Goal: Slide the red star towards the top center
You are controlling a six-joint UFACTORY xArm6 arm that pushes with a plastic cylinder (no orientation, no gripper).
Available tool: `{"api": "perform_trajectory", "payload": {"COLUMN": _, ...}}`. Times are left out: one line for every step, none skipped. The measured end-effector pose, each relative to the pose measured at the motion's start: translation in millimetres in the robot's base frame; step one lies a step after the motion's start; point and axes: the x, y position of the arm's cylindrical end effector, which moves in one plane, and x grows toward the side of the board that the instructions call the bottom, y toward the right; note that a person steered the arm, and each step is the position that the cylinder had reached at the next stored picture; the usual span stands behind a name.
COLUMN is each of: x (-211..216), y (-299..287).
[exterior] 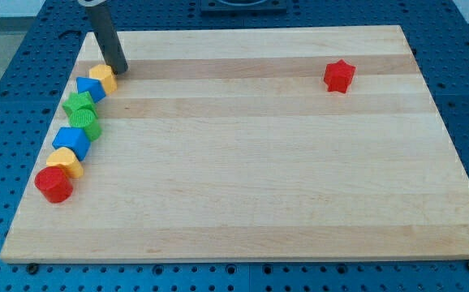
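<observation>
The red star (339, 75) lies on the wooden board (251, 162) at the view's upper right, alone. My tip (120, 70) is at the view's upper left, far left of the star. It stands right beside the yellow block (103, 77) at the top of a line of blocks along the board's left edge.
The line runs down the left edge: the yellow block, a blue block (90, 88), a green star (78, 103), a green block (85, 124), a blue block (72, 140), a yellow block (66, 161) and a red cylinder (53, 184). Blue perforated table surrounds the board.
</observation>
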Motion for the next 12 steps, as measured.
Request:
{"api": "perform_trajectory", "payload": {"x": -1, "y": 15}}
{"api": "perform_trajectory", "payload": {"x": 1, "y": 67}}
{"api": "perform_trajectory", "payload": {"x": 35, "y": 100}}
{"api": "perform_trajectory", "payload": {"x": 76, "y": 152}}
{"api": "perform_trajectory", "payload": {"x": 91, "y": 237}}
{"api": "perform_trajectory", "payload": {"x": 92, "y": 330}}
{"api": "perform_trajectory", "payload": {"x": 84, "y": 410}}
{"api": "perform_trajectory", "payload": {"x": 53, "y": 448}}
{"api": "perform_trajectory", "payload": {"x": 28, "y": 441}}
{"api": "perform_trajectory", "payload": {"x": 26, "y": 384}}
{"api": "perform_trajectory", "payload": {"x": 26, "y": 310}}
{"api": "perform_trajectory", "payload": {"x": 26, "y": 295}}
